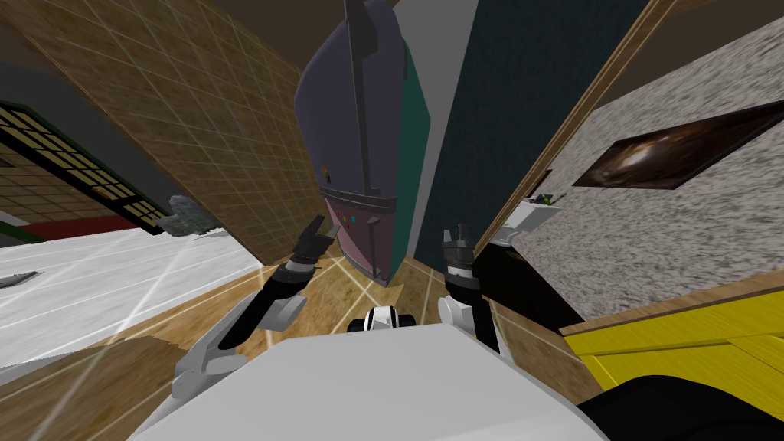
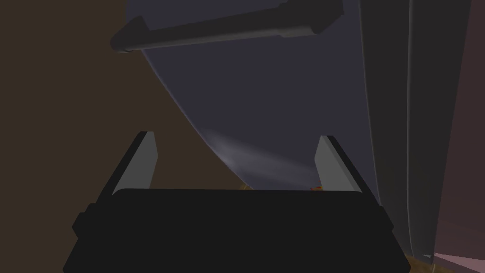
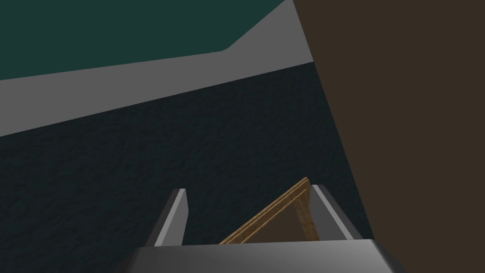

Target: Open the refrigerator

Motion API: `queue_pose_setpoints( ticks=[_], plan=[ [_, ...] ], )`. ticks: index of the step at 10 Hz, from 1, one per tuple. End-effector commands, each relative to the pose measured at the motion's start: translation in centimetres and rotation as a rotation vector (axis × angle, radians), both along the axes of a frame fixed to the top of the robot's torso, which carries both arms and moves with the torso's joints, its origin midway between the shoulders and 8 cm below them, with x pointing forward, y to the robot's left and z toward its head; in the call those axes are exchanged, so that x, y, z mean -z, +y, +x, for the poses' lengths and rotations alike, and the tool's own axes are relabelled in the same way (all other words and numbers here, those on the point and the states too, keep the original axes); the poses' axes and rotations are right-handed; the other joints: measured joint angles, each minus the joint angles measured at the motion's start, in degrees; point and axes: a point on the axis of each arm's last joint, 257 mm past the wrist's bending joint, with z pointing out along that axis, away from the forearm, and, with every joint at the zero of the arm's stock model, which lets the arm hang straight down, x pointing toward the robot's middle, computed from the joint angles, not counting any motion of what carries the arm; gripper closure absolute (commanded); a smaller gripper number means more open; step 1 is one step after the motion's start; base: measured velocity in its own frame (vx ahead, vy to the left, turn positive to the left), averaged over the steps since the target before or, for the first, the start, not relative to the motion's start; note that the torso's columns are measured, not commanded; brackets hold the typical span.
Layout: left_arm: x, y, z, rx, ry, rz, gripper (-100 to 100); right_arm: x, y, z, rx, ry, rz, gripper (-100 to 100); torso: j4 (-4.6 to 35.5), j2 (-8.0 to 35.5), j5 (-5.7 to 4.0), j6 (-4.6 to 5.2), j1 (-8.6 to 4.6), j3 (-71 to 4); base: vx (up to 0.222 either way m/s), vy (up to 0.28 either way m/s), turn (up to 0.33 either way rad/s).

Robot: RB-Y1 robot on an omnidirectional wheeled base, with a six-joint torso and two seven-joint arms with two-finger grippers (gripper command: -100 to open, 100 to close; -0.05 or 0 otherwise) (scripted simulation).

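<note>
The refrigerator (image 1: 348,115) stands straight ahead, dark grey with a green side. A long dark handle (image 1: 358,99) runs down its upper door, and a pinkish lower drawer (image 1: 356,230) has a short handle of its own. My left gripper (image 1: 321,228) is open beside the fridge's left edge, level with the seam between door and drawer. In the left wrist view the left gripper (image 2: 237,161) points at the door face (image 2: 284,95), with the handle bar (image 2: 227,26) well beyond the fingertips and nothing between them. My right gripper (image 1: 457,233) hangs to the right of the fridge. It (image 3: 248,213) is open and empty.
A brown tiled wall (image 1: 191,115) flanks the fridge on the left, a dark teal wall (image 1: 521,99) on the right. A speckled wall (image 1: 674,245) over yellow planks (image 1: 689,344) stands at the right. Tiled floor (image 1: 344,295) lies between me and the fridge.
</note>
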Motion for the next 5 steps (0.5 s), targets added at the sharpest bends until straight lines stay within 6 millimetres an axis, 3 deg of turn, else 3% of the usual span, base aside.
queue_pose_setpoints(
  ticks=[1, 5],
  plan=[
    [0.3, -0.1, 1.4, 0.026, 0.038, 0.046, -100, 0.0, 0.0, 0.0, 0.0, 0.0, 0.0, 0, 0.0, 0.0, -0.02, 0.0, -0.09, 0.0, 0.021, -0.1, 0.016],
    [0.7, -0.1, 2.7, 0.044, 0.072, 0.114, -100, 0.0, 0.0, 0.0, 0.0, 0.0, 0.0, 0, 0.0, -0.1, -0.03, 0.0, -0.1, -0.1, 0.029, -0.066, 0.009]
  ],
)
